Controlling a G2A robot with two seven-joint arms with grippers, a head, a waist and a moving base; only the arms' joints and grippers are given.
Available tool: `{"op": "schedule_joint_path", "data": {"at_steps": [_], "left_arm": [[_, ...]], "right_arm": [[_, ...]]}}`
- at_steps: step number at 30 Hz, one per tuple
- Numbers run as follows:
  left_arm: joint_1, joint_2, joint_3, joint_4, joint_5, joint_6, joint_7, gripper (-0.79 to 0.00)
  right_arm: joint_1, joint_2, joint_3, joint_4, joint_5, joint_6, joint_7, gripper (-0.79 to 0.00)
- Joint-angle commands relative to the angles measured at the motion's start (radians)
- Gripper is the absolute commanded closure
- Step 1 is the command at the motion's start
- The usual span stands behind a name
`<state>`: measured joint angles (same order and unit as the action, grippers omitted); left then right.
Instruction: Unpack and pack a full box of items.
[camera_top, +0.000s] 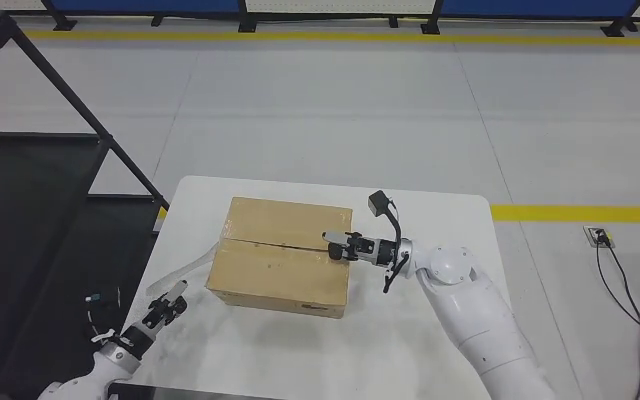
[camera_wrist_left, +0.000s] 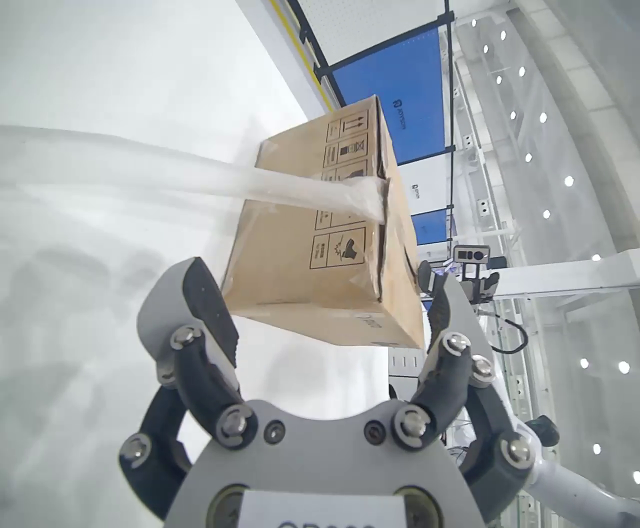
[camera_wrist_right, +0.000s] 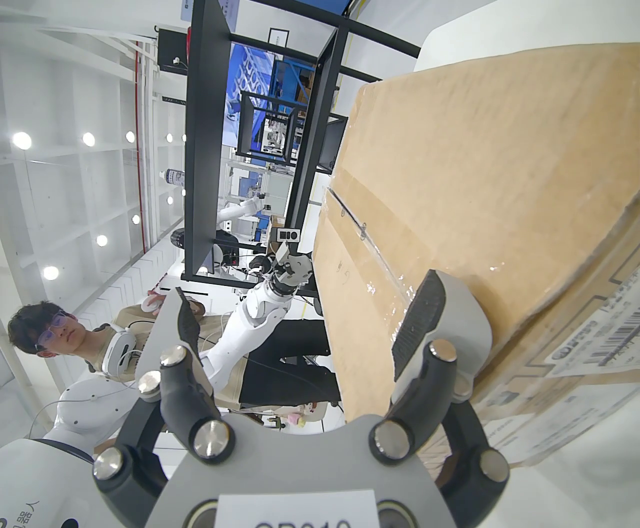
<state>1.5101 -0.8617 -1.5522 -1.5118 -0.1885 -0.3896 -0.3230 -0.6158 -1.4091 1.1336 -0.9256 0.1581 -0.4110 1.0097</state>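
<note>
While I watch from the robot's side, the left end effector (camera_top: 170, 303) sits nearest me, by the near left corner of the bench (camera_top: 400, 340). Its jaws stand wide with nothing between them, and it points at the left end of the box (camera_top: 285, 255).

Between it and the box, a strip of clear tape (camera_top: 190, 268) trails down from the top edge of that end face toward the bench. In the left wrist view it looks twisted and loose along its length, fixed only where the seam (camera_top: 270, 243) meets the edge.

The box itself stands in the middle of the bench, upright, with both top flaps lying flat and shut.

Farther over, the right end effector (camera_top: 335, 247) hovers at the right end of the seam, also spread wide and empty. One finger (camera_wrist_right: 425, 310) lies close over the cardboard; I cannot tell whether it touches.

My judgement is that we are early. The seal seems mostly stripped, but no flap is lifted and nothing is out. Opening, emptying and repacking all remain.
</note>
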Motion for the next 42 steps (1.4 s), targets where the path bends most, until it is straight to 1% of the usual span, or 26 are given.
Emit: {"op": "schedule_joint_path", "data": {"at_steps": [1, 4, 6, 9, 12, 15, 21, 28, 31, 36, 39, 42], "left_arm": [[0.0, 0.0, 0.0, 0.0, 0.0, -0.001, 0.001, -0.785], [0.0, 0.0, 0.0, 0.0, 0.0, -0.001, 0.001, -0.785], [-0.01, -0.004, 0.005, 0.01, -0.026, 0.037, 0.015, -0.785], [-0.063, -0.018, 0.036, 0.049, -0.136, 0.141, 0.035, -0.785], [-0.112, -0.03, 0.052, 0.112, -0.251, 0.188, 0.018, -0.785], [-0.163, -0.04, 0.076, 0.168, -0.314, 0.225, -0.038, -0.785], [-0.262, -0.061, 0.132, 0.257, -0.363, 0.233, -0.094, -0.785], [-0.364, -0.086, 0.183, 0.329, -0.384, 0.221, -0.091, -0.785], [-0.399, -0.096, 0.194, 0.352, -0.395, 0.202, -0.082, -0.785], [-0.438, -0.106, 0.186, 0.366, -0.414, 0.181, -0.078, -0.785], [-0.446, -0.106, 0.172, 0.349, -0.391, 0.164, -0.068, -0.785], [-0.451, -0.105, 0.159, 0.326, -0.361, 0.166, -0.056, -0.785]], "right_arm": [[0.0, 0.0, 0.0, 0.0, 0.0, 0.0, 0.0, -0.785], [0.0, 0.0, 0.0, 0.0, 0.0, 0.0, 0.0, -0.785], [0.0, 0.0, 0.0, 0.0, 0.0, 0.0, 0.0, -0.785], [0.0, 0.0, 0.0, 0.0, 0.0, 0.0, 0.0, -0.785], [0.0, 0.0, 0.0, 0.0, 0.0, 0.0, 0.0, -0.785], [0.0, 0.0, 0.0, 0.0, 0.0, 0.0, 0.0, -0.785], [0.0, 0.0, 0.0, 0.0, 0.0, 0.0, 0.0, -0.785], [0.0, 0.0, 0.0, 0.0, 0.0, 0.0, 0.0, -0.785], [0.0, 0.0, 0.0, 0.0, 0.0, 0.0, 0.0, -0.785], [0.0, 0.0, 0.0, 0.0, 0.0, 0.0, 0.0, -0.785], [0.0, 0.0, 0.0, 0.0, 0.0, 0.0, 0.0, -0.785], [0.0, 0.0, 0.0, 0.0, 0.0, 0.0, 0.0, -0.785]]}}
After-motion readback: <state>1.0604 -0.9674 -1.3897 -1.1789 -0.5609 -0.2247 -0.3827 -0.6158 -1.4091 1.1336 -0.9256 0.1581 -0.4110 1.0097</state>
